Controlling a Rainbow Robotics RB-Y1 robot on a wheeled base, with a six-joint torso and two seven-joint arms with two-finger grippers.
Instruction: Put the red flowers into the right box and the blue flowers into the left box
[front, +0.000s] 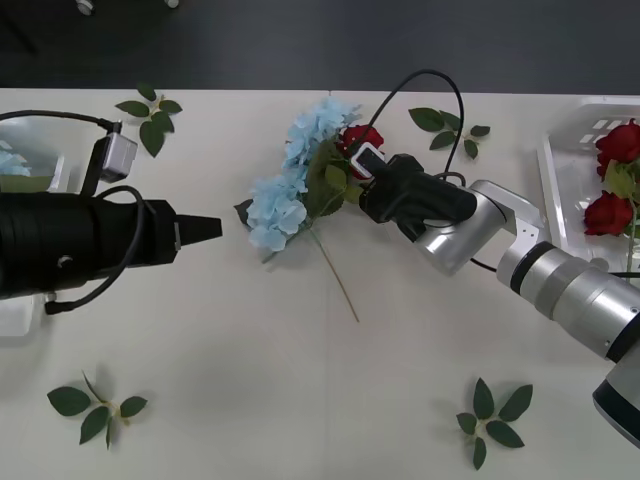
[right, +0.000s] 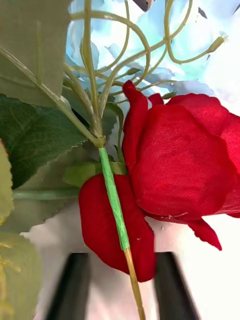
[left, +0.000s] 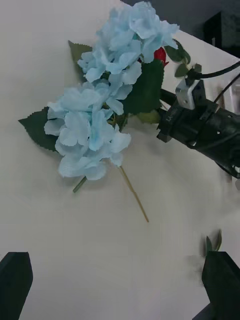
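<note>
Behind blue flowers (front: 290, 185) — red rose (front: 358, 138), right gripper (front: 352, 175) half-hidden.

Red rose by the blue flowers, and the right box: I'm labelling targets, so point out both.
red rose (right: 180, 160): right wrist view, on the middle of its bloom.
blue flowers (front: 285, 190): front view, on the pale petal cluster.
right box (front: 562, 195): front view, on its bare white floor.

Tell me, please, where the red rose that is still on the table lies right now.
In the front view the red rose lies at the table's middle, toward the far edge, tucked against the blue flowers, with the right gripper reaching in at it.
</note>
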